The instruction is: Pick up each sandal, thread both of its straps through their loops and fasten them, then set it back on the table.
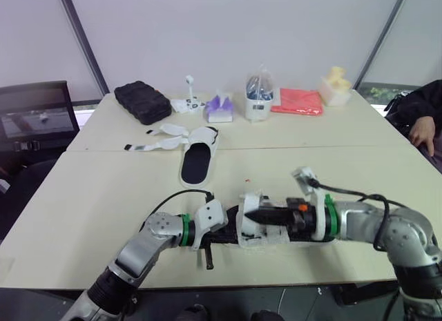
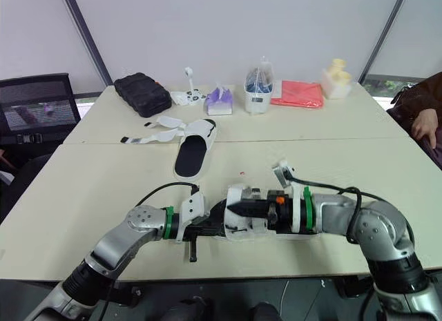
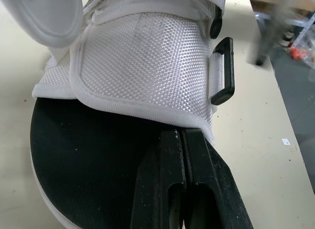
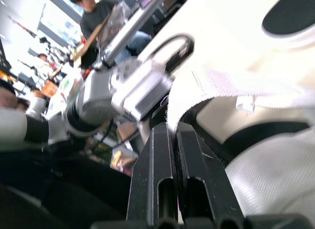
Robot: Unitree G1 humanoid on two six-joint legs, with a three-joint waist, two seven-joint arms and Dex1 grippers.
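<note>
One white sandal with a black insole is held low over the table's front edge, between both grippers. My left gripper is shut on the rim of its woven white upper, where that meets the black insole. A black strap loop sticks out from the side of the upper. My right gripper points left across the sandal and is shut on a white strap. The second sandal lies flat at mid-table, its straps spread loose to the left.
Along the far edge stand a black case, a small white device, a purple tissue pack, a white container, a red cloth and a pale yellow object. A person's hand rests at right. A black chair stands at left.
</note>
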